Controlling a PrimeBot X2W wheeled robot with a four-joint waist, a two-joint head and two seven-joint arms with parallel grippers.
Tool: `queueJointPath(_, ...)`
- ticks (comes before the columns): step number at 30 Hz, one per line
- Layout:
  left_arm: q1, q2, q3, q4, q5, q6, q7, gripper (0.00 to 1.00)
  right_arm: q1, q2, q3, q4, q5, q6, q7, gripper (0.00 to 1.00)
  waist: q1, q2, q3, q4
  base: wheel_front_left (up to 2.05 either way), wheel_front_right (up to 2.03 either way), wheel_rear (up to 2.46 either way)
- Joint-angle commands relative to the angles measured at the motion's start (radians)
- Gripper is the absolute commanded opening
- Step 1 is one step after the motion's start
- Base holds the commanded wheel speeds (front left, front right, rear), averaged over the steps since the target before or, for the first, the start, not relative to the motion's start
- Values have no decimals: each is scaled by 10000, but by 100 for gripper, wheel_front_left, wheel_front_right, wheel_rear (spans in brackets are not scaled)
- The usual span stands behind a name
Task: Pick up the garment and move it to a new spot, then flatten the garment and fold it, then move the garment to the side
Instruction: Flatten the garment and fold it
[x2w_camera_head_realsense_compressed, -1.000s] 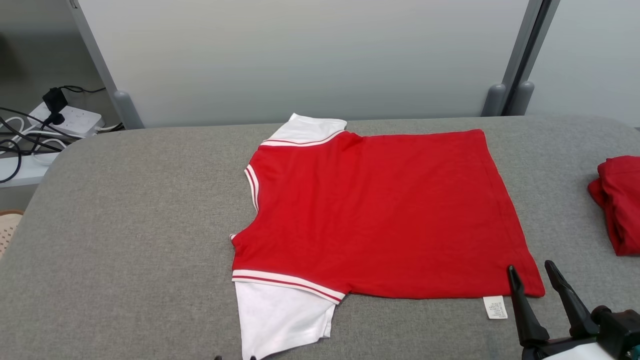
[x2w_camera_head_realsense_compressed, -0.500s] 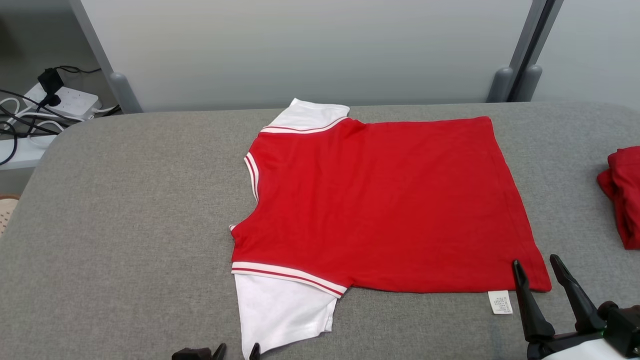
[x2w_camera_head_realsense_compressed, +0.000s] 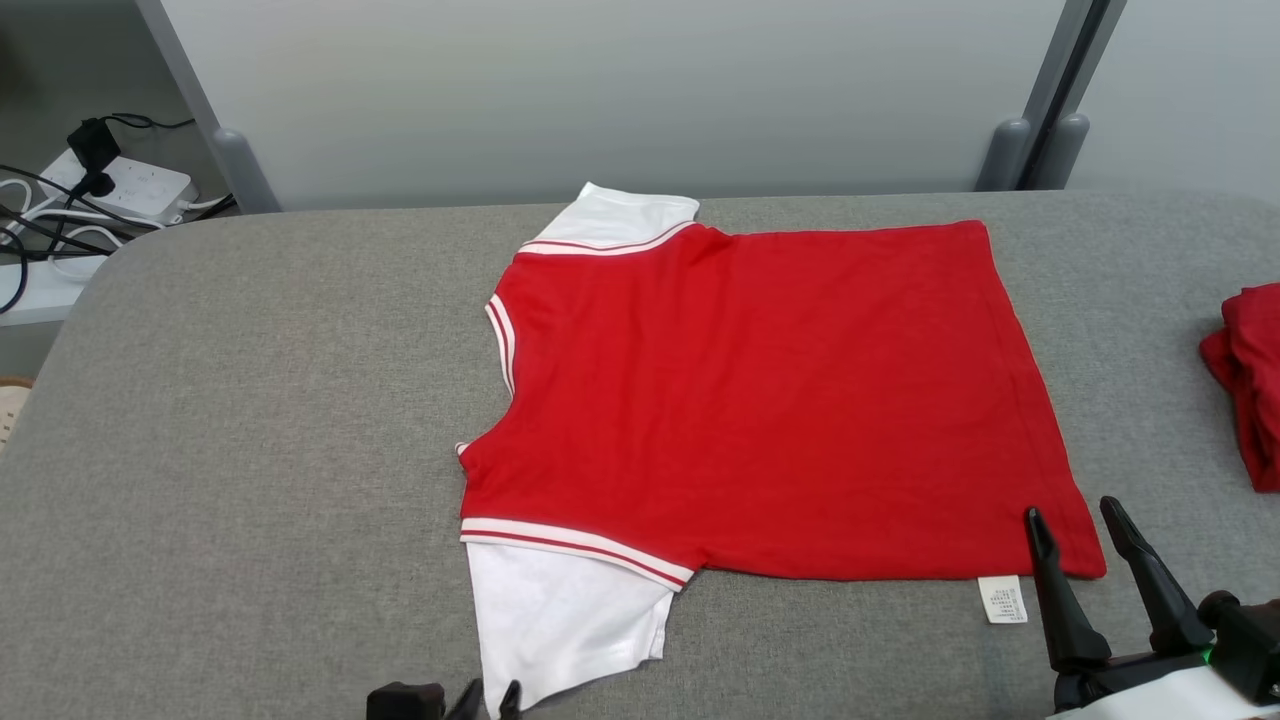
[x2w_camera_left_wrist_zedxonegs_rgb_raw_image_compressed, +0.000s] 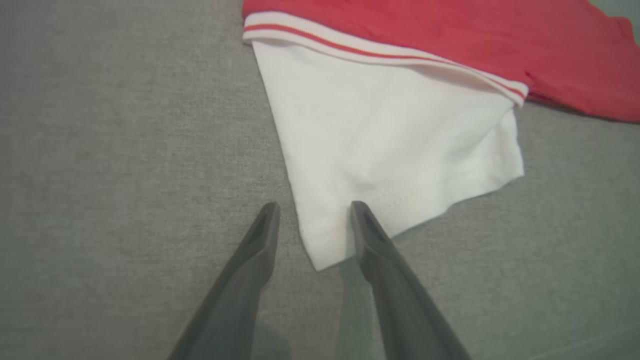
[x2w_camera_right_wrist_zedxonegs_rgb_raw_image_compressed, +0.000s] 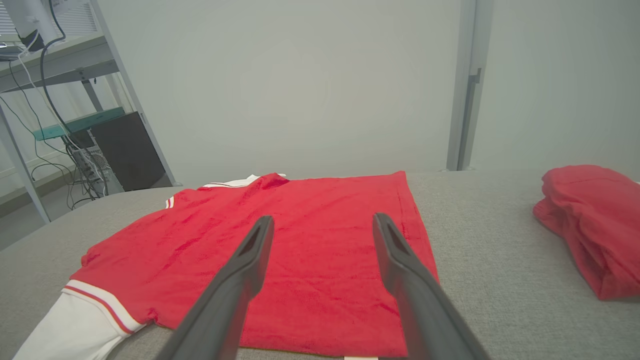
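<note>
Grey padded table (x2w_camera_head_realsense_compressed: 250, 450) against a pale wall, seen from the robot's head. A red garment (x2w_camera_head_realsense_compressed: 760, 400) with white sleeves lies flat in the middle of it. Its long axis runs side to side: the neck end points to the robot's left and the hem end to its right.

At the garment's near-left corner, the near white sleeve (x2w_camera_head_realsense_compressed: 560, 620) sticks out toward the robot. The left gripper (x2w_camera_head_realsense_compressed: 492, 692) sits right at the tip of this sleeve. In the left wrist view its two dark fingers are parted to a moderate gap, one on bare table and the other over the white cloth, so the sleeve's edge runs between them. They hold nothing yet.

At the garment's near-right corner, beside a small white care label (x2w_camera_head_realsense_compressed: 1002, 598), the right gripper (x2w_camera_head_realsense_compressed: 1073, 510) stands with its jaws wide apart and empty, one fingertip over the red hem and the other over bare table.

Each arm is therefore nearest its own end of the garment's near long edge, which probably suits lifting that edge for a fold.

Well to the right of the garment lies a second, bunched red cloth (x2w_camera_head_realsense_compressed: 1250, 380).
</note>
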Motion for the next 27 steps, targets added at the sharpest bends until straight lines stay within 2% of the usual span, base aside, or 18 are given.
queueJointPath(1, -393, -5, 177, -74, -99, -3, 16, 0, -378, -262, 220, -204, 71, 40, -128, 100, 0, -1, -15, -10, 0, 0, 0)
queueJointPath(8, -193, -5, -175, -403, -181, 17, 292, 0, -336, -266, 155, -215, 110, 40, -128, 100, 0, -1, -64, -10, 0, 0, 0)
queueJointPath(12, -57, 110, -152, -737, -159, 183, 349, 0, -306, -272, 103, -212, 98, 40, -128, 100, 0, -1, -43, 30, 0, 0, 0)
queueJointPath(19, 345, 734, 246, -1807, -219, 633, 739, 0, -241, -189, -272, 291, 61, 40, -128, 100, 0, -1, -6, 154, 0, 0, 0)
queueJointPath(27, 755, 1476, 733, -3370, -322, 1033, 1326, 0, -626, -275, -497, 1896, 557, 40, -128, 100, 0, -1, 226, 277, 0, 0, 0)
